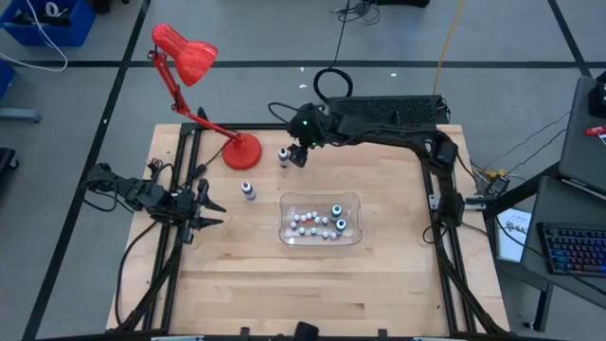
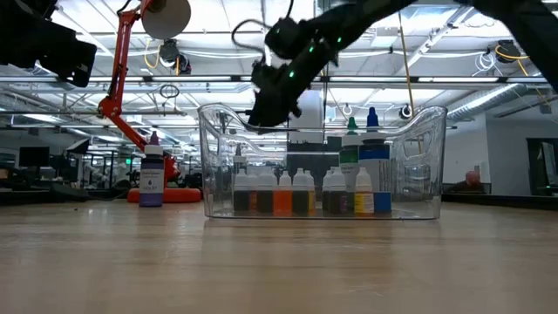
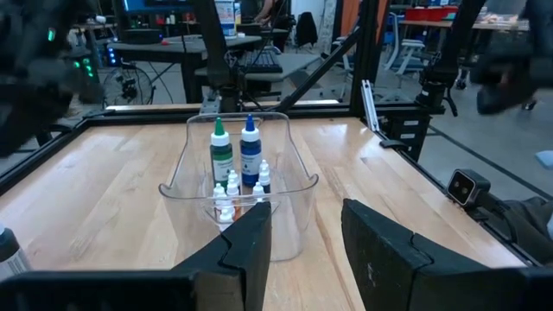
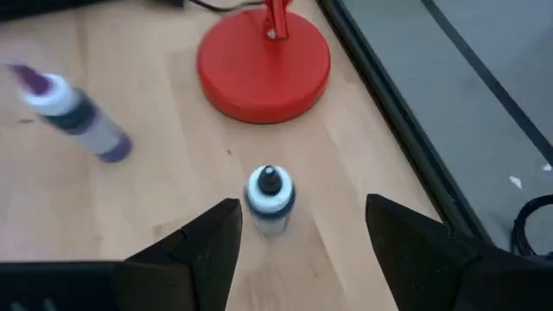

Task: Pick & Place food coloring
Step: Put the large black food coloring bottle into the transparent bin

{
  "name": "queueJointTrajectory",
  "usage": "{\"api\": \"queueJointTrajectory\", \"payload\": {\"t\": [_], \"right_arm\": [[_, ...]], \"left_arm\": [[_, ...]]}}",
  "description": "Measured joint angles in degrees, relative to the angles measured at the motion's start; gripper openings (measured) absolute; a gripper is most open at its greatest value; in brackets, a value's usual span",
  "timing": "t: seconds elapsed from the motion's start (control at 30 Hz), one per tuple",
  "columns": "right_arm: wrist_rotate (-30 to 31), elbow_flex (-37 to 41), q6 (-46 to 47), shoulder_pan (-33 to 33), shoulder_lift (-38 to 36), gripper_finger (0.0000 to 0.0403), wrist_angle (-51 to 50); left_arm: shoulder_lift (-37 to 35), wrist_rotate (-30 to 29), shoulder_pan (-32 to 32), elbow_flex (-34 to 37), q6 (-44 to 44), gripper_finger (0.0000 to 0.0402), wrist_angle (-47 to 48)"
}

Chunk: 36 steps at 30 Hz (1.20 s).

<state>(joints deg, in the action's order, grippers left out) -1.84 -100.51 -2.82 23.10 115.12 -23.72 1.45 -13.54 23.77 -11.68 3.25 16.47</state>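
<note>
Two small food coloring bottles stand upright on the wooden table, left of a clear container [image 1: 355,201]. One, pale with a dark cap [image 4: 270,200], stands by the red lamp's base [image 4: 263,65]; it also shows in the high view [image 1: 283,156]. The other has a purple cap [image 4: 73,112] and stands nearer the table's front [image 1: 248,191]. My right gripper [image 4: 302,250] hovers open above the dark-capped bottle, a finger on either side and clear of it. My left gripper [image 1: 210,210] waits open at the table's left edge. Several tiny bottles and two taller green- and blue-capped ones [image 3: 233,155] stand in the container.
The red desk lamp [image 1: 185,52] stands at the far left, its base [image 1: 241,152] close beside the dark-capped bottle and my right gripper [image 1: 297,154]. The clear container [image 2: 218,166] sits mid-table. Bare wood lies toward the table's near edge.
</note>
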Motion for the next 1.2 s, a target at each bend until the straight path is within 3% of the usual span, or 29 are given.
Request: {"api": "queueJointTrajectory", "payload": {"t": [0.23,0.47,1.2], "right_arm": [[-4.4,0.0,0.6,0.6,5.2,0.0233,6.2],[-7.3,0.0,1.9,0.6,7.2,0.0233,6.1],[-8.9,0.0,4.2,0.9,11.4,0.0233,10.1]], "left_arm": [[0.0,0.0,0.0,0.0,0.0,0.0145,0.0],[0.0,0.0,0.0,0.0,0.0,0.0145,0.0],[0.0,0.0,0.0,0.0,0.0,0.0145,0.0]]}}
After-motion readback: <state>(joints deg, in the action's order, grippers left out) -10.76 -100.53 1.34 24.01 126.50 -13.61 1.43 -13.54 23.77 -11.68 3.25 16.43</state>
